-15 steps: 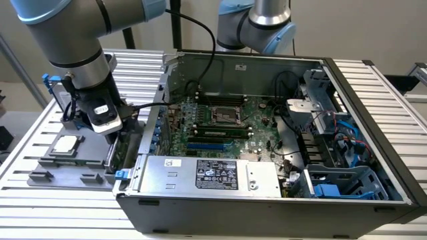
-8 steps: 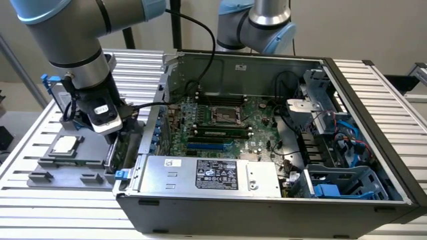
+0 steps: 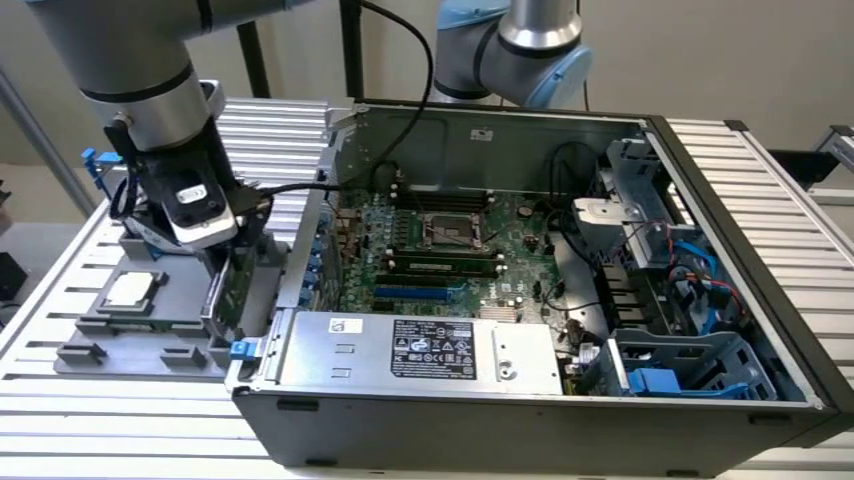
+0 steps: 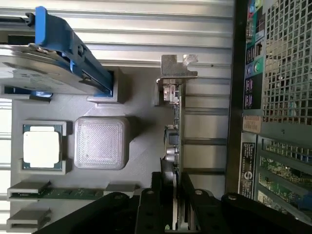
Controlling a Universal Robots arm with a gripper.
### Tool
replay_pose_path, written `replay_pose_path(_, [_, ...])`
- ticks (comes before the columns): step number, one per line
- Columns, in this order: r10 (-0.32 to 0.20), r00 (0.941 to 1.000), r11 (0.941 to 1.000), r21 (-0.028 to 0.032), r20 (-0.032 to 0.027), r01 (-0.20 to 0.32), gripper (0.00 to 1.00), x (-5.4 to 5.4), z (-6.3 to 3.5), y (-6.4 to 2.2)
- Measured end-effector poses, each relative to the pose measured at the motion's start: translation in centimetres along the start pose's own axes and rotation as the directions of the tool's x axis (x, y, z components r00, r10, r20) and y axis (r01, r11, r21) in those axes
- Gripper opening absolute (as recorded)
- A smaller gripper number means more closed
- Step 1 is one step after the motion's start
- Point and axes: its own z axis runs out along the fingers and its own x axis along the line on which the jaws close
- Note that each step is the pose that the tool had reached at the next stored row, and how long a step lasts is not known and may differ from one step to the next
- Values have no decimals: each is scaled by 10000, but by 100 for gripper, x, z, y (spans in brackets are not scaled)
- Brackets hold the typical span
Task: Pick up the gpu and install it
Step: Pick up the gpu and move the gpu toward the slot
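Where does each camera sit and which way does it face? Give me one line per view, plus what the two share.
Exterior view: off the arm, raised, looking down into the open computer case and at the grey tray on the exterior view's left; the arm and hand show.
Wrist view: on the wrist, looking along the hand at the gpu standing on edge in the tray.
Shared: hand, gpu, tray, processor chip and the case's side.

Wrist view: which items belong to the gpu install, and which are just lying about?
Job in hand: gpu, standing on edge in the tray; gripper at it; case.

Lying about: hard drive; CPU; memory stick; grey block.
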Motion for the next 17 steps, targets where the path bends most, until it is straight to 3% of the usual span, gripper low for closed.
replay_pose_path(17, [0,10000,10000,0,-12,0,0,-85,-769,30])
